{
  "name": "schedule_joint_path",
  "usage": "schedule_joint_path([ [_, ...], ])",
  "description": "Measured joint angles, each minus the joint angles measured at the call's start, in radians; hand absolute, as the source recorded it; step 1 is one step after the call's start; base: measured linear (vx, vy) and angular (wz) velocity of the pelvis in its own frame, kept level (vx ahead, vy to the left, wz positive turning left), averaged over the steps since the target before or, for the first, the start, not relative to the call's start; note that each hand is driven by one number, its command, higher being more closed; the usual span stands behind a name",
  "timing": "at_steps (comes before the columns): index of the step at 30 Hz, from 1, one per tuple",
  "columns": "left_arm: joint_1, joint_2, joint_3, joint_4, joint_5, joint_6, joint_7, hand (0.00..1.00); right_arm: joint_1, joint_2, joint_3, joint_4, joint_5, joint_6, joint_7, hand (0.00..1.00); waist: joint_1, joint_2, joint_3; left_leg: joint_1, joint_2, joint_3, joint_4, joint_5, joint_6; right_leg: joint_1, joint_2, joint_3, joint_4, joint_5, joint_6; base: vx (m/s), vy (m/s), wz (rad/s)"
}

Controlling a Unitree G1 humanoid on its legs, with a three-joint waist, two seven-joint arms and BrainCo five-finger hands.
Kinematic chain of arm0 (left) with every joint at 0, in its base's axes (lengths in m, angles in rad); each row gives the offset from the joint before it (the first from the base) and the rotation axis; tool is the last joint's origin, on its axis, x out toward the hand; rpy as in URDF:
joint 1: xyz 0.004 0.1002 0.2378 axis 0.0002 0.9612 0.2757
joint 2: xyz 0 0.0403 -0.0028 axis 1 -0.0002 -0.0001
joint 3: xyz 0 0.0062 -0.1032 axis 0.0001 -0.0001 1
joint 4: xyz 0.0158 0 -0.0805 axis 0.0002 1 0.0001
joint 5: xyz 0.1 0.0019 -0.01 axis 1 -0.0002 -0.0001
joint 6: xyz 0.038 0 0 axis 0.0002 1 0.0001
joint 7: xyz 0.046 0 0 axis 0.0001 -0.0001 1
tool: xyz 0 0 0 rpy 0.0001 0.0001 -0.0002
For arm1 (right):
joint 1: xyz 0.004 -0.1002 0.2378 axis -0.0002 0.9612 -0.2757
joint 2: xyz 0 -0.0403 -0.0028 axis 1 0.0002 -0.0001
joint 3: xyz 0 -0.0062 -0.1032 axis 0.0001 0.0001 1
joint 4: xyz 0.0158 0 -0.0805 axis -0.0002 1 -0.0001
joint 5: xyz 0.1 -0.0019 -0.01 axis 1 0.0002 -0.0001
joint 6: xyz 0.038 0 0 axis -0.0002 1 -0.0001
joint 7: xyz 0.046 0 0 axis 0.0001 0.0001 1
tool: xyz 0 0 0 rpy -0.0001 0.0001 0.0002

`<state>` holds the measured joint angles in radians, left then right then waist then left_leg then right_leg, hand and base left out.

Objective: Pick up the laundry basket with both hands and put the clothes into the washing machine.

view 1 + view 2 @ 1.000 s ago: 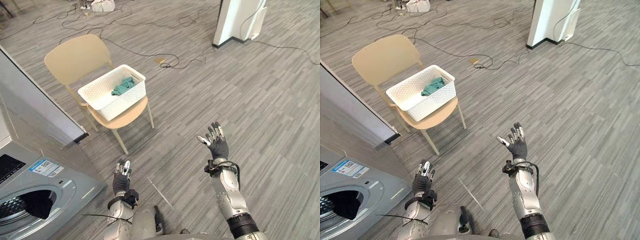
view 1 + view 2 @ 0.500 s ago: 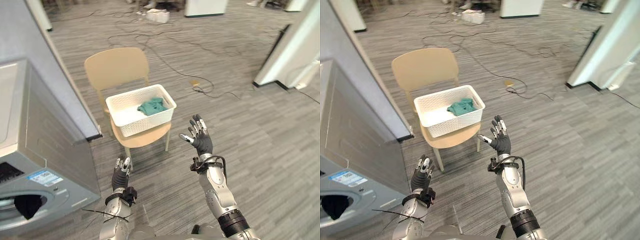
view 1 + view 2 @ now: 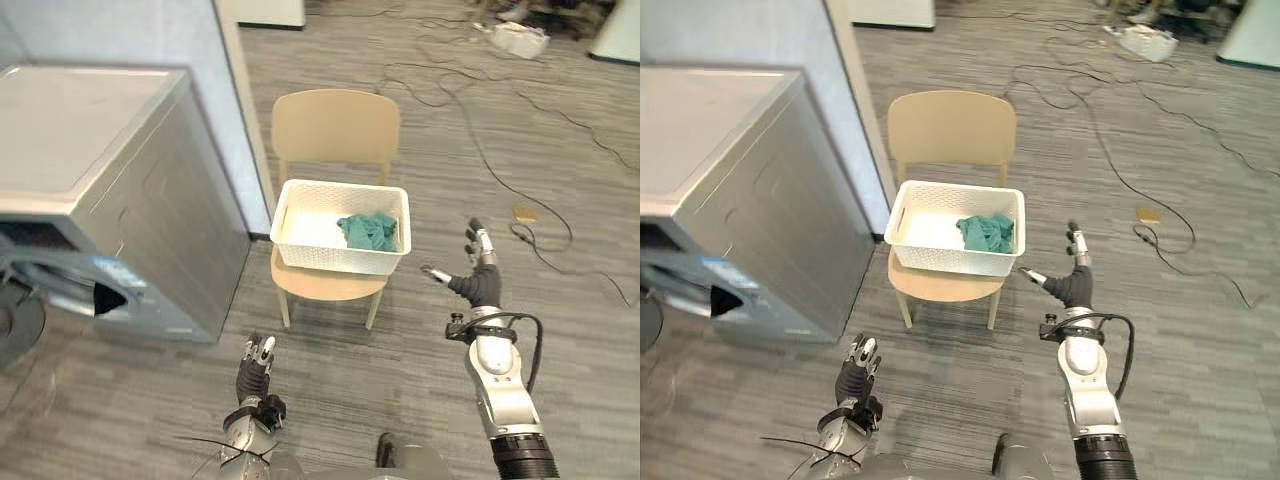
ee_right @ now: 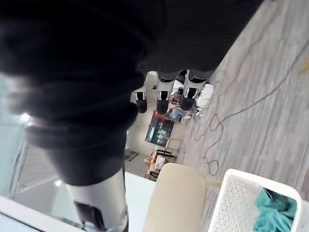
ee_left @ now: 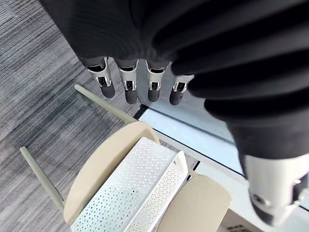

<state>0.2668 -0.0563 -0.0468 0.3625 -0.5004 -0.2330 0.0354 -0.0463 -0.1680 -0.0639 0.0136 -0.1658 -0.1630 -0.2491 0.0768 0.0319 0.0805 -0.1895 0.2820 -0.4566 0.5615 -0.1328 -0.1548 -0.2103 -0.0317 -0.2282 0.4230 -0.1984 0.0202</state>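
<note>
At the far left stands the washing machine (image 3: pixel 110 190), with a dark opening low in its front. Next comes the left hand (image 3: pixel 254 365), low over the floor (image 3: pixel 150 400), its fingers straight and holding nothing. Further right, the white laundry basket (image 3: pixel 335 258) sits on the seat of a beige chair (image 3: pixel 335 125), and the green clothes (image 3: pixel 368 230) lie inside it, toward its right end. The right hand (image 3: pixel 478 285) is raised near the basket's right side but apart from it, fingers spread and empty. I judge this to be the approach step: next, the right hand must reach the green clothes in the basket.
</note>
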Motion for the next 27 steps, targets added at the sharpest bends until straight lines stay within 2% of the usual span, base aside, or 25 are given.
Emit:
schedule_joint_path([
  [1, 0.012, 0.002, -0.003, -0.001, 0.000, 0.007, -0.014, 0.00, -0.033, -0.008, -0.001, 0.001, -0.032, 0.010, -0.014, 0.00, 0.018, -0.004, 0.005, -0.027, -0.005, 0.041, 0.073, -0.014, 0.012, 0.034, 0.007, -0.012, -0.022, 0.004, -0.015, 0.03, -0.241, 0.31],
  [2, 0.020, 0.002, -0.009, -0.006, 0.000, 0.010, -0.017, 0.00, -0.051, -0.017, -0.003, 0.001, -0.044, 0.014, -0.018, 0.00, 0.018, -0.005, 0.008, -0.049, -0.007, 0.075, 0.100, -0.020, 0.022, 0.045, 0.011, -0.020, -0.032, 0.004, -0.019, -0.01, -0.143, 0.25],
  [4, 0.028, 0.007, -0.032, -0.015, 0.001, 0.015, -0.037, 0.00, -0.095, -0.048, -0.016, 0.023, -0.083, 0.015, -0.031, 0.00, 0.018, 0.001, 0.016, -0.098, 0.001, 0.213, 0.121, -0.032, 0.059, 0.064, 0.010, -0.051, -0.045, 0.002, -0.023, -0.05, -0.079, 0.42],
  [6, 0.032, 0.022, -0.042, -0.015, 0.001, 0.022, -0.046, 0.00, -0.137, -0.076, -0.020, 0.090, -0.088, 0.022, -0.034, 0.00, 0.012, -0.014, 0.023, -0.072, -0.002, 0.281, 0.001, -0.028, 0.056, 0.061, -0.015, -0.060, -0.074, 0.004, -0.019, -0.07, 0.021, 0.50],
  [8, 0.031, 0.039, -0.051, -0.021, 0.001, 0.027, -0.058, 0.00, -0.231, -0.128, -0.015, 0.201, -0.130, 0.051, -0.030, 0.00, 0.021, -0.007, 0.028, -0.048, -0.014, 0.352, -0.174, -0.007, 0.022, 0.017, -0.039, -0.067, -0.139, 0.068, 0.017, -0.10, 0.140, 0.25],
  [10, 0.031, 0.054, -0.066, -0.027, 0.000, 0.030, -0.058, 0.00, -0.328, -0.149, -0.007, 0.300, -0.171, 0.077, -0.031, 0.00, 0.034, -0.007, 0.064, -0.045, -0.021, 0.375, -0.245, -0.008, 0.013, -0.010, -0.043, -0.059, -0.165, 0.114, 0.027, -0.09, 0.133, -0.14],
  [11, 0.036, 0.074, -0.083, -0.050, 0.000, 0.032, -0.059, 0.00, -0.389, -0.157, 0.006, 0.357, -0.202, 0.095, -0.030, 0.00, 0.060, -0.010, 0.092, -0.048, -0.023, 0.391, -0.244, -0.019, -0.005, -0.026, -0.047, -0.038, -0.169, 0.134, 0.037, -0.11, 0.158, -0.32],
  [13, 0.037, 0.101, -0.110, -0.080, 0.000, 0.032, -0.068, 0.00, -0.473, -0.161, 0.018, 0.418, -0.228, 0.104, -0.024, 0.00, 0.069, -0.014, 0.124, -0.064, -0.043, 0.410, -0.227, -0.025, -0.012, -0.047, -0.069, -0.023, -0.158, 0.146, 0.048, -0.12, 0.170, -0.21],
  [15, 0.035, 0.118, -0.121, -0.154, 0.000, 0.030, -0.096, 0.00, -0.633, -0.206, 0.071, 0.535, -0.238, 0.106, -0.008, 0.00, 0.078, -0.016, 0.150, -0.125, -0.072, 0.439, -0.193, -0.037, 0.007, -0.118, -0.098, -0.001, -0.149, 0.177, 0.062, -0.22, 0.192, -0.25],
  [19, -0.006, 0.119, -0.122, -0.217, 0.000, 0.027, -0.100, 0.00, -0.833, -0.288, 0.114, 0.709, -0.248, 0.128, 0.001, 0.00, 0.102, -0.014, 0.201, -0.200, -0.070, 0.484, -0.140, -0.047, 0.023, -0.170, -0.101, 0.036, -0.216, 0.242, 0.066, -0.16, 0.099, -0.36],
  [20, -0.025, 0.119, -0.123, -0.217, 0.000, 0.027, -0.098, 0.00, -0.881, -0.311, 0.130, 0.752, -0.247, 0.145, 0.006, 0.00, 0.103, -0.015, 0.222, -0.219, -0.070, 0.494, -0.135, -0.050, 0.028, -0.171, -0.102, 0.033, -0.255, 0.268, 0.066, -0.13, 0.068, -0.26],
  [23, -0.028, 0.120, -0.125, -0.218, -0.001, 0.027, -0.097, 0.00, -0.927, -0.335, 0.194, 0.796, -0.245, 0.154, 0.011, 0.00, 0.103, -0.022, 0.229, -0.266, -0.061, 0.500, -0.114, -0.054, 0.033, -0.177, -0.105, -0.002, -0.324, 0.322, 0.062, -0.03, 0.066, -0.17],
  [27, -0.031, 0.120, -0.136, -0.242, -0.001, 0.028, -0.097, 0.00, -0.980, -0.343, 0.273, 0.846, -0.250, 0.172, 0.015, 0.00, 0.106, -0.026, 0.246, -0.298, -0.040, 0.485, -0.082, -0.063, 0.025, -0.181, -0.081, -0.017, -0.342, 0.345, 0.064, 0.04, 0.014, -0.02],
])
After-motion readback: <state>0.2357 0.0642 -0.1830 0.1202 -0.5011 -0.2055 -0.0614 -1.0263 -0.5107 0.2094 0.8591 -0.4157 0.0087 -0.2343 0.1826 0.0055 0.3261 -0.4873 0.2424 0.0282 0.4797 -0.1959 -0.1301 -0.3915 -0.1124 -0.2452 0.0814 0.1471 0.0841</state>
